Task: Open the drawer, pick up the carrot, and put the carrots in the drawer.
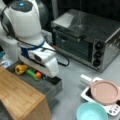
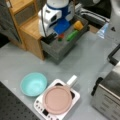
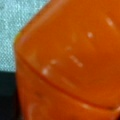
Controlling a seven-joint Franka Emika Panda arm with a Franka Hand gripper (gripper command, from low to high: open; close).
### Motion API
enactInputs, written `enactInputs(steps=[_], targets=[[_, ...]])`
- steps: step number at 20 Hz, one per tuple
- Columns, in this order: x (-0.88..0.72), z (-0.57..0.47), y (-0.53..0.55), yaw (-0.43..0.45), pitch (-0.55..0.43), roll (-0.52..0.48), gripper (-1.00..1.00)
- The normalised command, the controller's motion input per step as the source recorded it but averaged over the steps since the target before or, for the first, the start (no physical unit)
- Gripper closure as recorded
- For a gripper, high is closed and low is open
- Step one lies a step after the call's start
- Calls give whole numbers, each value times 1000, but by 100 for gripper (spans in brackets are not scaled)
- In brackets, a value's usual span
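Because the drawer (image 1: 47, 86) already stands pulled out from the wooden-topped cabinet (image 1: 20, 95) in both front views, step 1 of the 3 looks done. The gripper (image 1: 48, 75) is lowered into the drawer's open tray, and the carrot (image 1: 38, 74) shows as a small orange chunk right at the jaws, just beside a green vegetable (image 1: 31, 73) and near a yellow-orange vegetable (image 1: 21, 69) further along the tray. In the wrist view the carrot (image 3: 70, 65) fills almost the whole picture, so it sits right at the jaws. Whether the jaws are clamped on it or have let go cannot be told. Judging from this, the carrot is inside the drawer, and the placing step seems at or near its end.
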Motion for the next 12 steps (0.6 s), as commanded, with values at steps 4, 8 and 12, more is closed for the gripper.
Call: enactInputs(steps=[4, 8, 12], targets=[[-338, -135, -15, 58, -224, 177, 100], [-280, -146, -2, 50, -262, 186, 100], [-210, -109, 31, 16, -275, 180, -100]])
